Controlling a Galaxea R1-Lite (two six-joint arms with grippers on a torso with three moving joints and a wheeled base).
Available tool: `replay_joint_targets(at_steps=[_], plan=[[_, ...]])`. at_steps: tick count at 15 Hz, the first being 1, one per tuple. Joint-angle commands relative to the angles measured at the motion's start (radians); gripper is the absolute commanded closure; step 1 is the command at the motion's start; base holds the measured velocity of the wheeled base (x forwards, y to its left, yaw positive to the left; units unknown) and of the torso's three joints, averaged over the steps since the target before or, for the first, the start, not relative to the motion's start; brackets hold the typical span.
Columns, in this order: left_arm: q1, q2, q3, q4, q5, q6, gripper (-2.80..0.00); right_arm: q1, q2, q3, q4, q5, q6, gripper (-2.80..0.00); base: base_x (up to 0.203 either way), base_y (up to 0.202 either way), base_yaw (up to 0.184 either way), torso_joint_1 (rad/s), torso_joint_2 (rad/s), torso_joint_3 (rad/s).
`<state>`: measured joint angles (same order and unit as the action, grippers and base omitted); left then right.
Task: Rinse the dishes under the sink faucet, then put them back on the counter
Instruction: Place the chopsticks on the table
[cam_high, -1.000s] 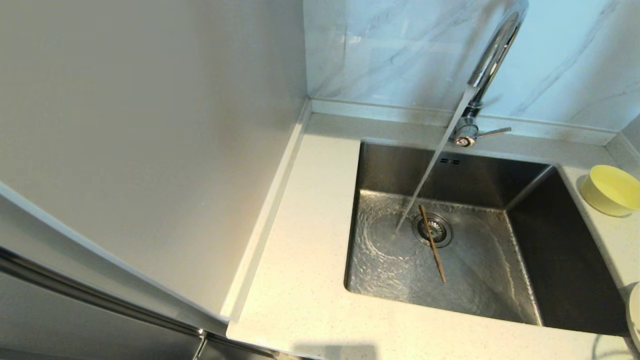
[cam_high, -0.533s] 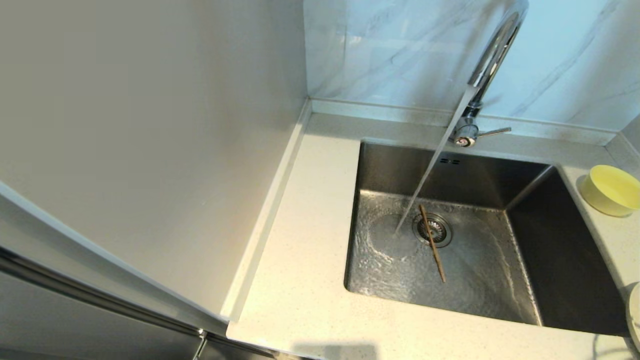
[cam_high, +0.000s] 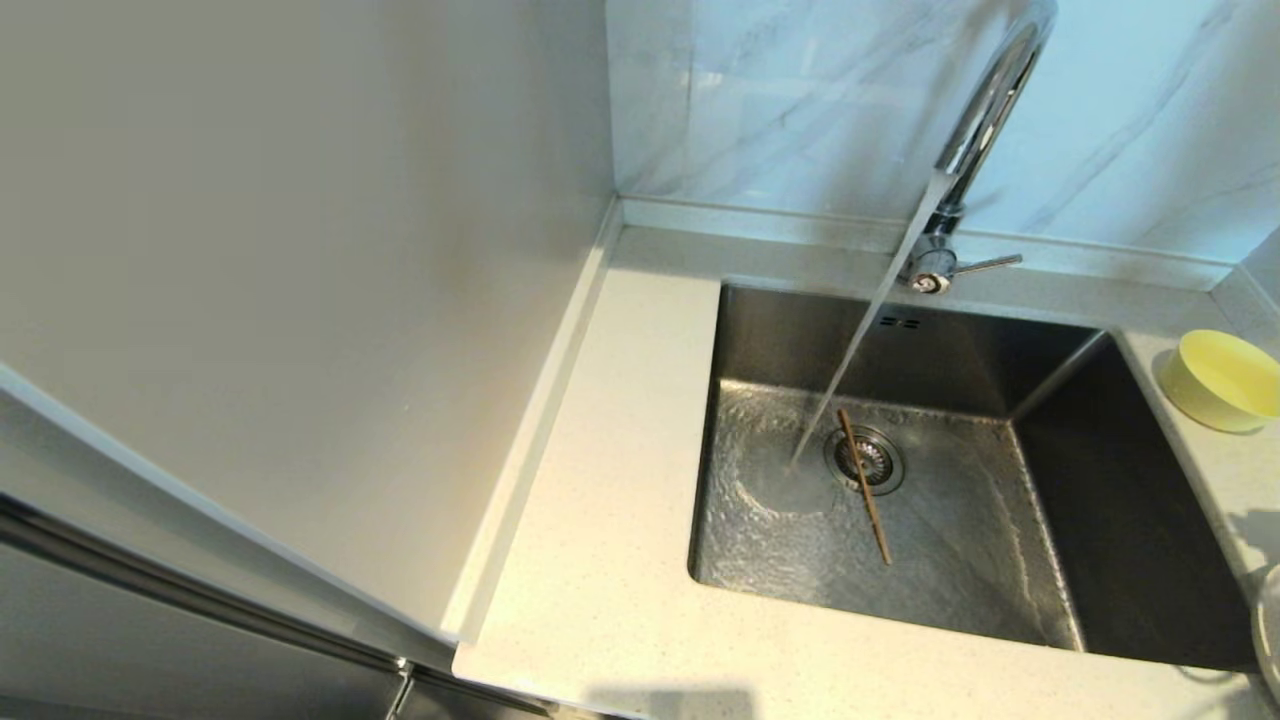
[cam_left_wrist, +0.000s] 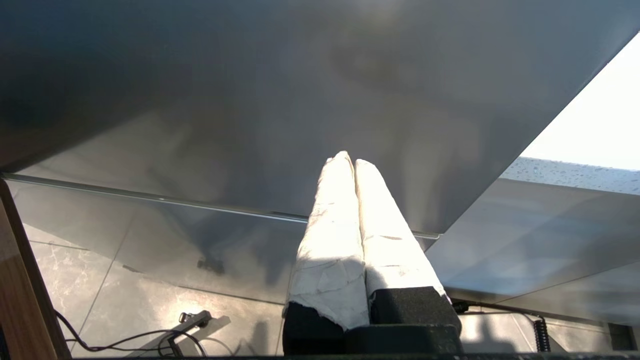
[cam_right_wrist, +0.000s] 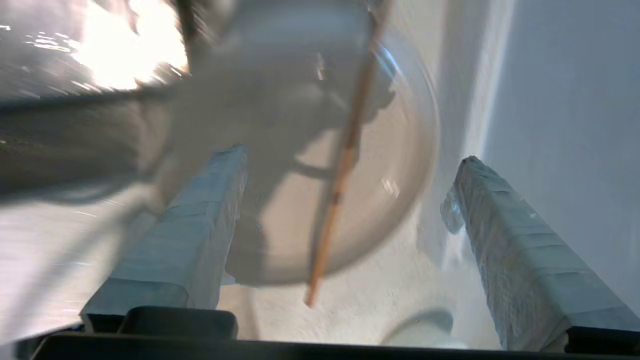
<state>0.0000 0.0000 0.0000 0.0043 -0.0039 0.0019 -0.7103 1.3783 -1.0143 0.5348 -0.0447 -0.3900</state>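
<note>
A: Where's everything?
B: One chopstick (cam_high: 865, 488) lies across the sink (cam_high: 1050, 600) drain under running water; bowl (cam_high: 1220, 380) at three o'clock on the worktop (cam_high: 600, 560).
A: Jaws?
B: Right gripper (cam_right_wrist: 350, 170) spread above the plate (cam_right_wrist: 390, 200); left gripper (cam_left_wrist: 348, 162) pressed together.

Neither arm shows in the head view. The plate (cam_high: 1270, 625) is cut off by that view's right edge, only a sliver of rim showing, and the faucet (cam_high: 985, 110) runs out past the top. In the right wrist view the plate (cam_right_wrist: 395, 165) and chopstick (cam_right_wrist: 340, 175) are motion-blurred
</note>
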Motion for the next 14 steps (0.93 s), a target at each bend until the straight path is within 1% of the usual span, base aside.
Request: replay_joint_targets(at_steps=[1,2,4,5,6,9,14], plan=[[0.000,0.000,0.000,0.000,-0.001,0.000,0.00,0.131,0.038,-0.131,0.058,-0.002,0.055,-2.80,0.000,0.000,0.000,0.000,0.00,0.000],[0.000,0.000,0.000,0.000,-0.001,0.000,0.00,0.216,0.078,-0.218,0.109,-0.003,0.121,-2.80,0.000,0.000,0.000,0.000,0.00,0.000],[0.000,0.000,0.000,0.000,-0.001,0.000,0.00,0.347,0.150,-0.345,0.223,-0.003,0.242,-2.80,0.000,0.000,0.000,0.000,0.00,0.000],[0.000,0.000,0.000,0.001,-0.001,0.000,0.00,0.406,0.192,-0.397,0.268,-0.003,0.314,-2.80,0.000,0.000,0.000,0.000,0.00,0.000],[0.000,0.000,0.000,0.000,-0.001,0.000,0.00,0.453,0.233,-0.435,0.289,-0.004,0.364,-2.80,0.000,0.000,0.000,0.000,0.00,0.000],[0.000,0.000,0.000,0.000,0.000,0.000,0.00,0.541,0.339,-0.532,0.307,-0.004,0.432,-2.80,0.000,0.000,0.000,0.000,0.00,0.000],[0.000,0.000,0.000,0.000,0.001,0.000,0.00,0.610,0.483,-0.648,0.348,-0.001,0.544,-2.80,0.000,0.000,0.000,0.000,0.00,0.000]])
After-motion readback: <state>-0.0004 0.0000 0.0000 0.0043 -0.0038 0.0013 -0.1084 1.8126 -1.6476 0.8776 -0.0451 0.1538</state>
